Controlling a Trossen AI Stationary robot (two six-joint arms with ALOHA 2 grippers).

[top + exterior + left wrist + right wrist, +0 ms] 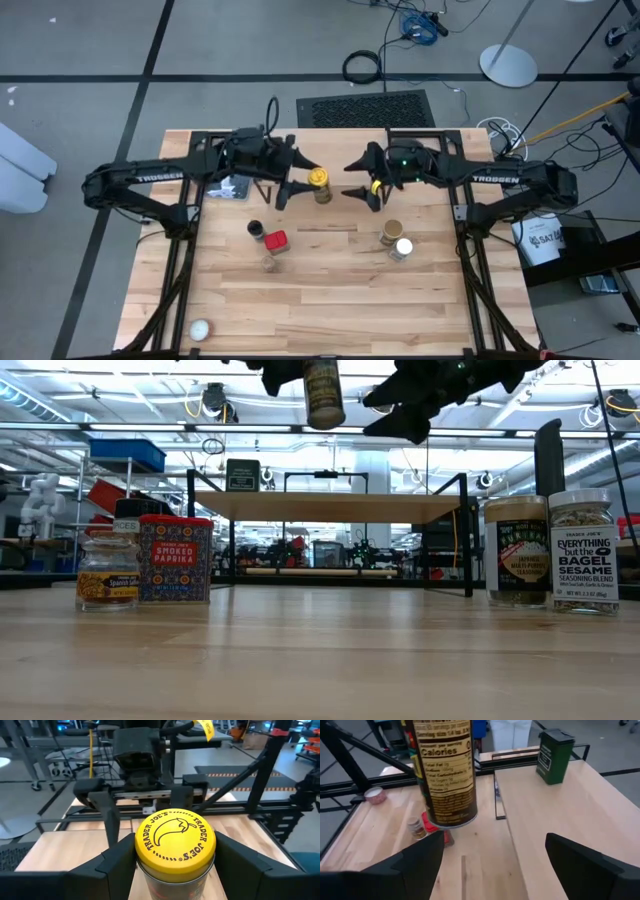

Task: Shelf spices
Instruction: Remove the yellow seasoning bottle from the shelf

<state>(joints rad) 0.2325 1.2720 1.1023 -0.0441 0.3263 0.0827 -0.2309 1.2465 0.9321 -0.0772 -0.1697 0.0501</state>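
Observation:
My left gripper (300,187) is shut on the yellow-lidded jar (320,183), which hangs in the air well above the shelf's plank top (330,507). My right gripper (358,182) faces the jar from the table's right and is open. Its fingers stand apart from the jar (445,775) and touch nothing. The dark green square tin (555,755) stands on the shelf (560,820). On the table stand the red tin (277,240), the dark-lidded jar (255,229), a small clear jar (270,263), the tan-lidded jar (392,232) and the white-lidded jar (403,248). My left gripper (175,865) pinches the yellow-lidded jar between its two fingers (117,865), on the side just below the lid (175,842). The fingers come level from the table's left side. The jar stands upright and is lifted clear (322,395).
A flat blue-and-black package (230,188) lies under the left arm. A small round flat tin rests near the table's near left corner. Bare wood (330,300) lies toward the near edge.

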